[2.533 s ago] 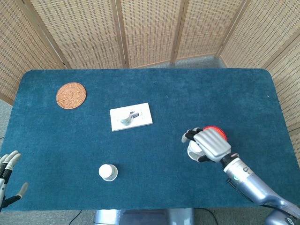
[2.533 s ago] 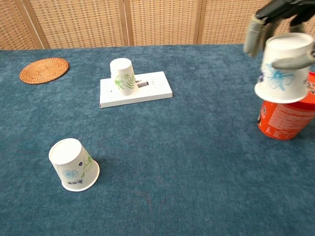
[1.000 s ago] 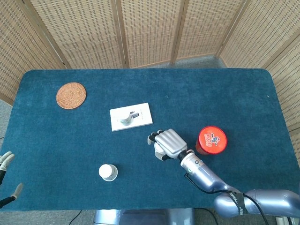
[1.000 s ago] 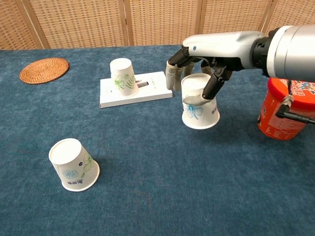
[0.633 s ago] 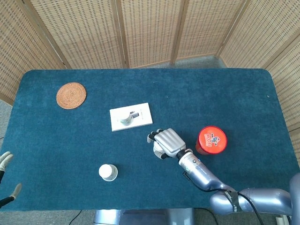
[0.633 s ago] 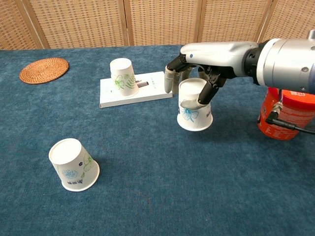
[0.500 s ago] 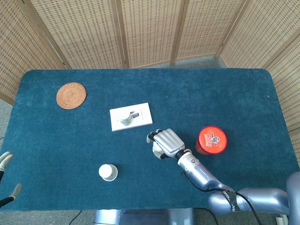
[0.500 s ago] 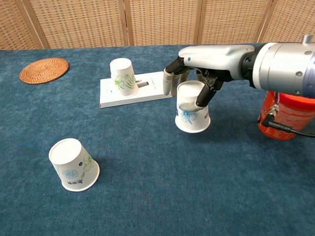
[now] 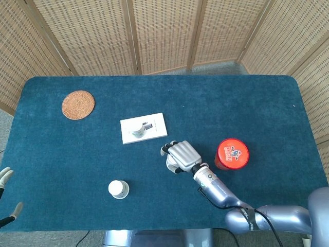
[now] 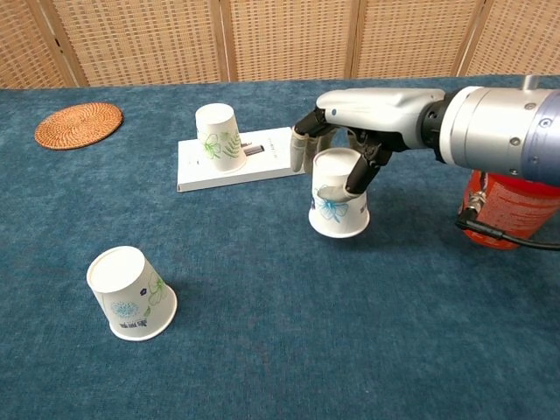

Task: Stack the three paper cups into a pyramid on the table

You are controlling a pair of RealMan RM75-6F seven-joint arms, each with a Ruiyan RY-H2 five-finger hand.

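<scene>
Cups are upside down on and above the blue table [image 10: 262, 350]. One with a blue print [image 10: 339, 206] is held just above the table near the middle, the right hand [image 10: 350, 131] grasping it from above, fingers wrapped round its upturned base. At its ten o'clock, a green-printed cup [image 10: 220, 136] stands on a flat white box [image 10: 254, 162], near the hand's knuckles. A third cup [image 10: 131, 293] stands alone at eight o'clock, well apart, by the near edge. At three o'clock the red canister [image 9: 232, 153], lid on, stands just beside the forearm. A woven coaster [image 9: 78, 104] lies far off at ten o'clock. Open cloth stretches between the held cup and the lone one. The left hand [image 9: 6, 198] hangs off the table's near-left edge, fingers apart, grasping nothing.
</scene>
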